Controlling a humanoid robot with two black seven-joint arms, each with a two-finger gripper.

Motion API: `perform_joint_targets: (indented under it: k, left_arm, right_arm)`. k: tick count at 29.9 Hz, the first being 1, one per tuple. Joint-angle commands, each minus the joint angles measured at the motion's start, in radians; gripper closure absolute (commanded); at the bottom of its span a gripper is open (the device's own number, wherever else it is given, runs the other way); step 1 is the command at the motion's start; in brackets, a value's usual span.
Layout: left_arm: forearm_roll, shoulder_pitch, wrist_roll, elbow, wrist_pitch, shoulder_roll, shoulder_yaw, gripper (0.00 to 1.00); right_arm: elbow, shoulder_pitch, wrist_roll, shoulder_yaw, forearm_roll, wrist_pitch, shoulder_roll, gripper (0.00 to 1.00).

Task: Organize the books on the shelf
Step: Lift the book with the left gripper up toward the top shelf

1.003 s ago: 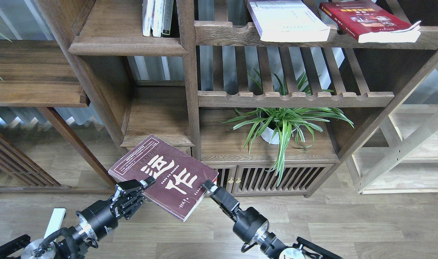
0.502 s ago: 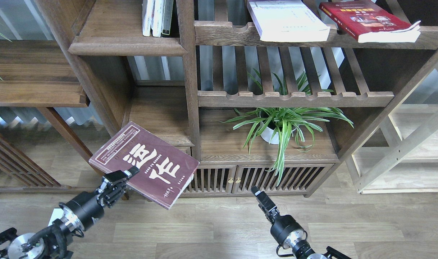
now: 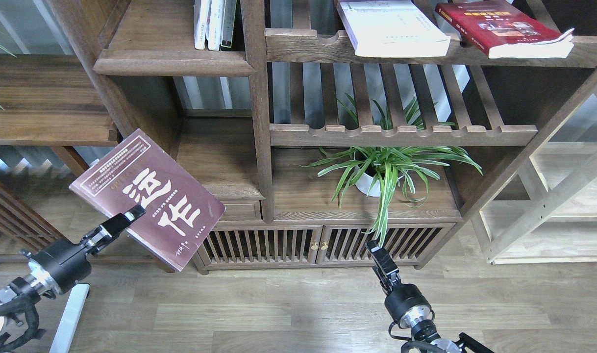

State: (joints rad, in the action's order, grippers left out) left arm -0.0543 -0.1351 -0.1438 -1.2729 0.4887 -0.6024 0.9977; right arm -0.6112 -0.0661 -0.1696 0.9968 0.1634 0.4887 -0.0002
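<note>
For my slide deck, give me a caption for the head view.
Left gripper holds the maroon book before the bookcase; right gripper hangs free.

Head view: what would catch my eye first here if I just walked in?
Probably the large maroon book with big white Chinese characters, held tilted in the air at lower left by the black left end effector. Next, the green spider plant in a white pot on the brown wooden bookcase's middle-right shelf, and a white book and a red book lying on the top rack.
</note>
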Motion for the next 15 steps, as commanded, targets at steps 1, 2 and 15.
perform_joint_targets:
  k: [1,2,15]
  left_arm:
    - [0.140,0.049,-0.006,-0.035,0.000,0.032,0.103,0.99]
    - [0.172,0.061,-0.008,-0.045,0.000,0.044,0.126,0.99]
    - [0.505,0.127,-0.040,-0.209,0.000,0.291,0.421,0.99]
  right_arm:
    - [0.001,-0.001,-0.001,0.011,0.002,0.000,0.000,0.01]
    - [-0.001,-0.003,-0.001,0.016,0.002,0.000,0.000,0.01]
    - [-0.013,-0.004,-0.002,0.052,0.024,0.000,0.000,0.01]
